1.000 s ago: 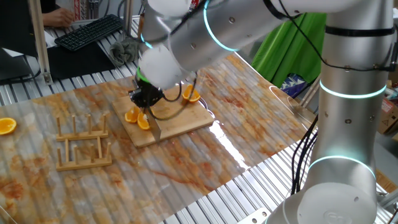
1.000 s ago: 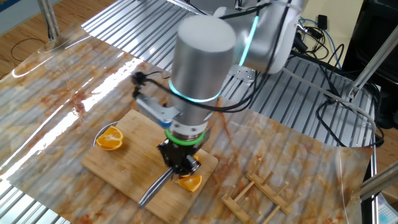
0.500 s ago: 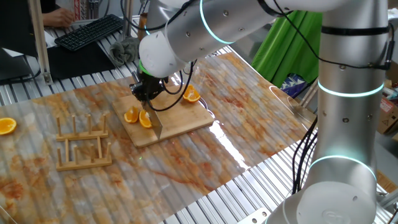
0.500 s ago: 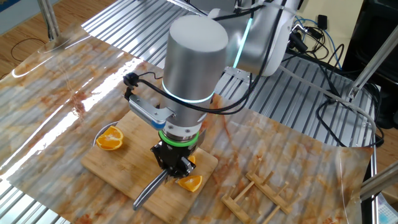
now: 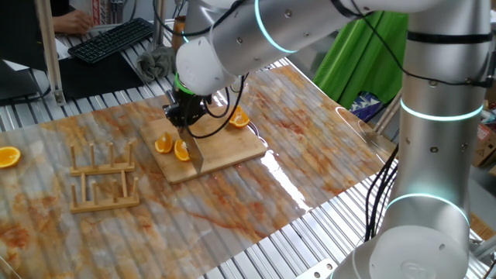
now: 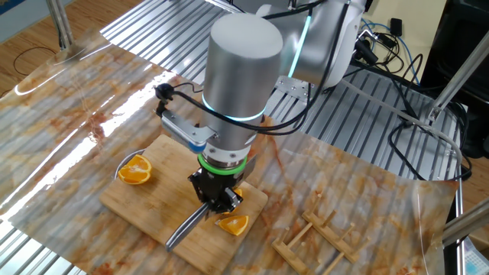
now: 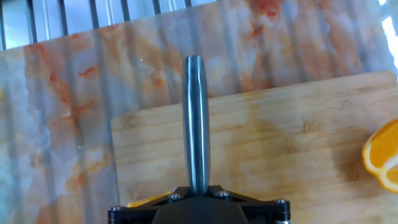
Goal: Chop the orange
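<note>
A large silver robot arm (image 5: 434, 116) with glowing teal rings reaches across a surface (image 5: 310, 167) covered in clear, ribbed plastic sheeting stained with orange-brown marks. Near the middle of the surface lies a pale wooden cutting board (image 5: 225, 151), its long side running at an angle to the surface's edges. The arm's wrist points straight down over the board, and its black end effector (image 6: 217, 200) is clenched around the handle of a knife (image 5: 191, 153), whose grey metal blade slopes down from the fingers to the board. In the other fixed view the knife juts out past the board's near edge, and in the hand view its rounded metal length runs straight up the middle of the picture, over the board and beyond it. To one side of the board stands a small wooden rack (image 5: 103, 180) with upright pegs, well apart from the fruit. The orange (image 5: 172, 146) lies in small wedges on the board just beside the blade, bright flesh up, close under the end effector. A rounder orange half (image 5: 238, 118) sits near the board's far corner, beyond the arm. Another orange piece (image 5: 8, 156) lies alone at the far edge of the surface, well away from the board.
</note>
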`<state>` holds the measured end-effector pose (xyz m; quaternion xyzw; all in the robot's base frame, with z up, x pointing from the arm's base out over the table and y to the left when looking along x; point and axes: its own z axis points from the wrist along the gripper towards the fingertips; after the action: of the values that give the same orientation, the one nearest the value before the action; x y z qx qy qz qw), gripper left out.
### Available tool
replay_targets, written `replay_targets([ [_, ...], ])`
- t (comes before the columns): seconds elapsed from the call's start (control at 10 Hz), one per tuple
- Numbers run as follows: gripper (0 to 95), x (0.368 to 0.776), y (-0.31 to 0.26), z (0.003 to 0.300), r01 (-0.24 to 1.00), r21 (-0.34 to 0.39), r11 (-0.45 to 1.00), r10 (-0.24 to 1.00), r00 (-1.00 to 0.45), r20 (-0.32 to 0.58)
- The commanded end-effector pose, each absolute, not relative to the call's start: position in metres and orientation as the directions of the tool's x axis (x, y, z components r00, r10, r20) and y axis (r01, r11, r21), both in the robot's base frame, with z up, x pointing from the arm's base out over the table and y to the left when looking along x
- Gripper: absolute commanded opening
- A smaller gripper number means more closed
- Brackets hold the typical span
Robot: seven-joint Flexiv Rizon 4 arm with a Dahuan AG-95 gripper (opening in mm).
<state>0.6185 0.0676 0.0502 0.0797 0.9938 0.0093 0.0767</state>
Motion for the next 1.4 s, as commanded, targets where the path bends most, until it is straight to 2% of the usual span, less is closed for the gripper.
replay_targets([
  [0.1, 0.0, 0.612, 0.07, 0.054, 0.159, 0.033, 0.987, 0.162, -0.977, -0.14],
  [1.4, 0.0, 0.561, 0.083, 0.045, 0.184, 0.039, 0.982, 0.187, -0.976, -0.11],
])
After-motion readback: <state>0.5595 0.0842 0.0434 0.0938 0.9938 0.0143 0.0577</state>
